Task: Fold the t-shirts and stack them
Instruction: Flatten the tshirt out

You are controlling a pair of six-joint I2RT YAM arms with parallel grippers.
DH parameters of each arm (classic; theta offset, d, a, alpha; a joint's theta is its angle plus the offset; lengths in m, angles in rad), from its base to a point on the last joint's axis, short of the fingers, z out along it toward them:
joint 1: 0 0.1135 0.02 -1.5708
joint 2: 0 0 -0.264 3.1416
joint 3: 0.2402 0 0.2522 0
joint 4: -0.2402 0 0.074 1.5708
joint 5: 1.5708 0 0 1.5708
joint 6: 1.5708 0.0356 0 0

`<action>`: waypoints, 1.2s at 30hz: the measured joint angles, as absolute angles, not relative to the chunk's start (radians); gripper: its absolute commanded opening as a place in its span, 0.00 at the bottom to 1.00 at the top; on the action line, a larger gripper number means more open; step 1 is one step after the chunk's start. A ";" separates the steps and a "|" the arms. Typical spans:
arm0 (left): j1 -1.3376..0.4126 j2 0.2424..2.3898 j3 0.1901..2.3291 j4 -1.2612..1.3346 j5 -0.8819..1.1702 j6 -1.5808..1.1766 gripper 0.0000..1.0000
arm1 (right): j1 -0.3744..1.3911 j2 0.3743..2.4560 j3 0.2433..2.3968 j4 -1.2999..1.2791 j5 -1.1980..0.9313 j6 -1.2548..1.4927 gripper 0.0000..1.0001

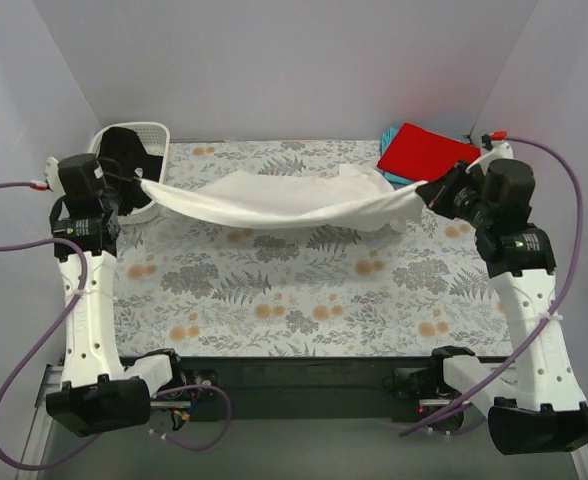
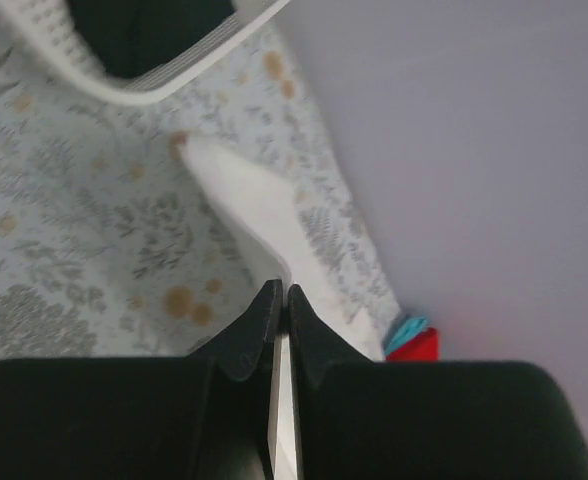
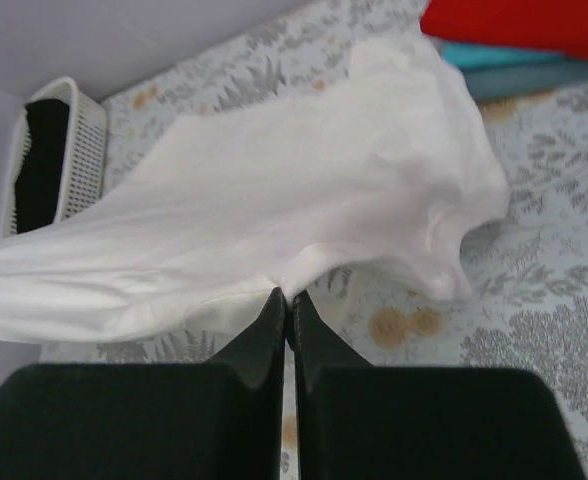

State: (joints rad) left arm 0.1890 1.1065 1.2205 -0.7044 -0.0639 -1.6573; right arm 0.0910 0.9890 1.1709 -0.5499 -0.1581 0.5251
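right pincer: clamped on white t-shirt edge | red t-shirt atop teal t-shirt | black t-shirt in basket

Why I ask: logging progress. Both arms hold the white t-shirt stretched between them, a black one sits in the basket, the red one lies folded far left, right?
No: the top external view shows the red t-shirt folded far right. The left fingers and right fingers do hold the white t-shirt stretched between them, and the black t-shirt sits in the basket.

Stretched white t-shirt spans rear, blocking passage; basket far-left, red t-shirt far-right; near table cloth open.
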 measured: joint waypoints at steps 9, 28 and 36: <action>0.181 1.079 1.806 -0.822 -0.099 -1.655 0.00 | 0.091 0.897 1.606 -0.605 -0.145 0.472 0.01; 0.168 1.295 1.749 -0.613 -0.072 -1.657 0.00 | 0.091 1.113 1.559 -0.417 -0.177 0.468 0.01; 0.192 1.687 1.920 -0.535 0.024 -1.666 0.00 | 0.092 1.480 1.665 -0.276 -0.267 0.495 0.01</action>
